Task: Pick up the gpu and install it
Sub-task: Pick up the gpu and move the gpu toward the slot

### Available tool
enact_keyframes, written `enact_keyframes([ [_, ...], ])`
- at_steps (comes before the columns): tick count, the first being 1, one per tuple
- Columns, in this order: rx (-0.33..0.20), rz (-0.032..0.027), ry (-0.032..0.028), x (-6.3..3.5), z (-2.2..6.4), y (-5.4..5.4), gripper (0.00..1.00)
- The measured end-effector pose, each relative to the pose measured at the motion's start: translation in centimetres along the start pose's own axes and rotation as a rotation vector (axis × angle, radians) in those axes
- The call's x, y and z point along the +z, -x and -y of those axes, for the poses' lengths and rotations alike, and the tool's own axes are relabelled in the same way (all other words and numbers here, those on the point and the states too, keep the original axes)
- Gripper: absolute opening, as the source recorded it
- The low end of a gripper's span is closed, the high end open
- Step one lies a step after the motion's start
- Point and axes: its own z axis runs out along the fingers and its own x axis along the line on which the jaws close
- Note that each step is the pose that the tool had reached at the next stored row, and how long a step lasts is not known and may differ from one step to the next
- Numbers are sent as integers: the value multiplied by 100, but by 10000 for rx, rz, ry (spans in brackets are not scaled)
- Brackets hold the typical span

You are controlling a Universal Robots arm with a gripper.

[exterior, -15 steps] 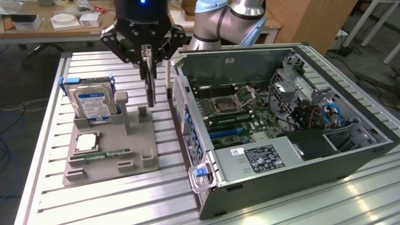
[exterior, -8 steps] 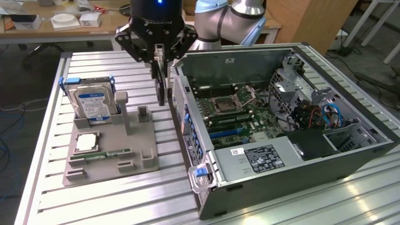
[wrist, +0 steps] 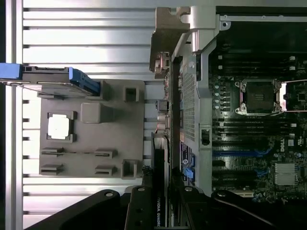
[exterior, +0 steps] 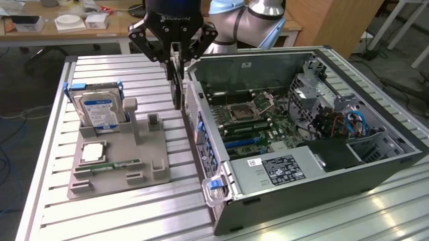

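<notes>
**Open computer case**, lying on its side on the slatted metal table. It contains a motherboard with an uncovered processor socket, blue expansion slots, and a power supply whose black label is too small to read.

**Grey parts tray**, beside the case. It holds an upright hard drive with a blue-white label, a processor chip and a narrow green memory stick.

**The gpu**, seen edge-on as a thin dark card. It hangs upright just beside the case's rear wall, between that wall and the tray. The jaws of the gripper pinch it from both faces. In the wrist view, lettering on its edge begins "NVIDIA QUADR".
</notes>
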Motion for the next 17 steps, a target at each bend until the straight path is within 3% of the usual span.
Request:
enact_keyframes([
  [17,17,-208,-8,-7,-15,468,26],
])
